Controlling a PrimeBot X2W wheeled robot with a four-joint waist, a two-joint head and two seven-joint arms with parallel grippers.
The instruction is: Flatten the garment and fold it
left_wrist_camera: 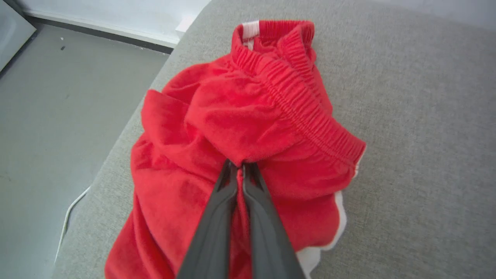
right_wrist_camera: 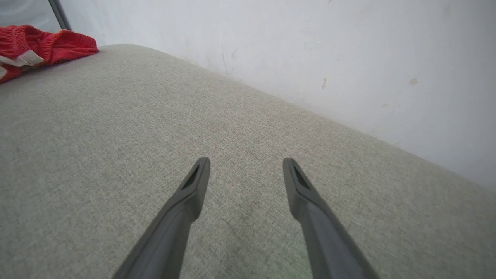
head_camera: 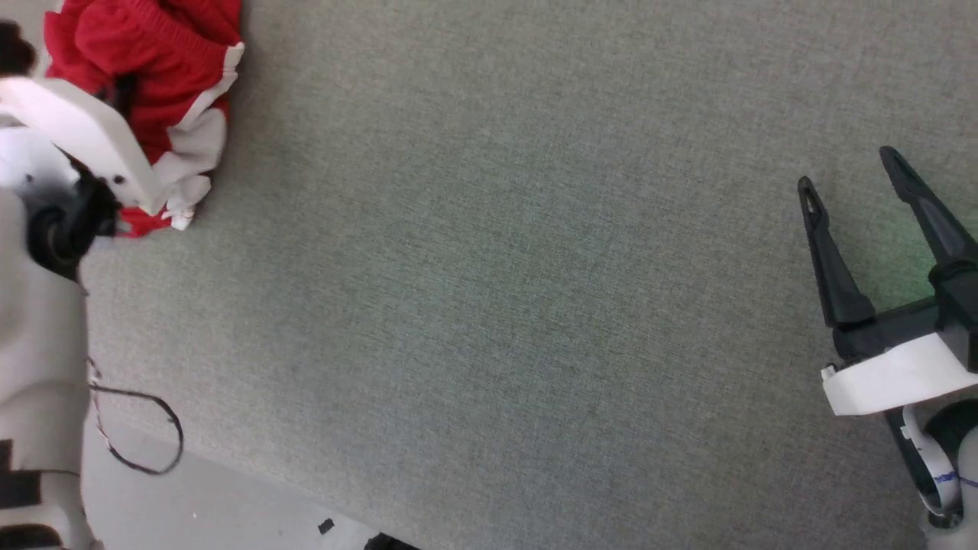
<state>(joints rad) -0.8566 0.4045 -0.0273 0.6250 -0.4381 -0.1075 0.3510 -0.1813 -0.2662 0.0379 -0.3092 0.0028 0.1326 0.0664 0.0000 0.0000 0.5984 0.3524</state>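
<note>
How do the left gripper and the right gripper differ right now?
The left gripper has its fingers shut; the right gripper has its fingers spread apart. The left gripper pinches a fold of the red shorts; the right gripper holds nothing. The left gripper is at the shorts by the edge of the cushion; the right gripper hangs over bare grey cushion, away from the shorts. Both have two long dark fingers.

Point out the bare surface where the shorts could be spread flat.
Free: the wide grey woven fabric surface between the crumpled bright red shorts with white trim and the open right hand. Crowded: the far left edge, where the left hand is shut on the shorts.
</note>
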